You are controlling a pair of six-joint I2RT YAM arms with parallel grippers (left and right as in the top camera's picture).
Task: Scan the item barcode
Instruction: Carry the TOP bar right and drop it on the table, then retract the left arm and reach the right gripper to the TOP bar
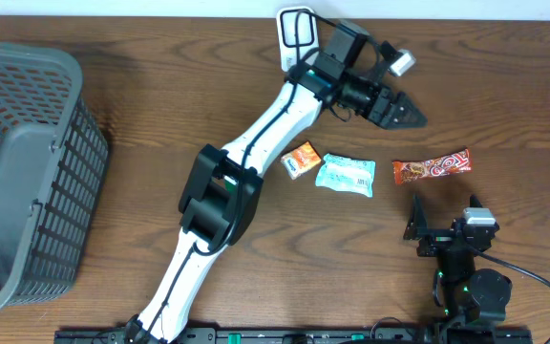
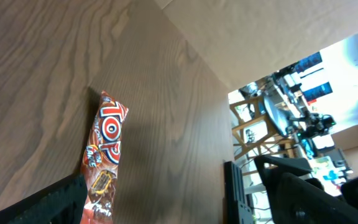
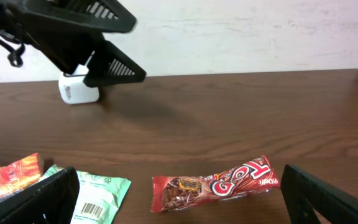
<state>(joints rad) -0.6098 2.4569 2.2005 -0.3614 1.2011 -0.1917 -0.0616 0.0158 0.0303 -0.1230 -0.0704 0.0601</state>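
Observation:
A red chocolate bar lies flat on the table, right of a mint-green packet and an orange packet. The green packet shows a barcode facing up. A white scanner stands at the table's back edge. My left gripper hangs open and empty behind the bar, just right of the scanner. The left wrist view shows the bar below, near the left finger. My right gripper is open at the front; its wrist view has the bar between its fingers, farther out.
A large grey basket fills the table's left end. The left arm runs diagonally from the front edge to the back, passing just left of the orange packet. A wall rises right behind the table.

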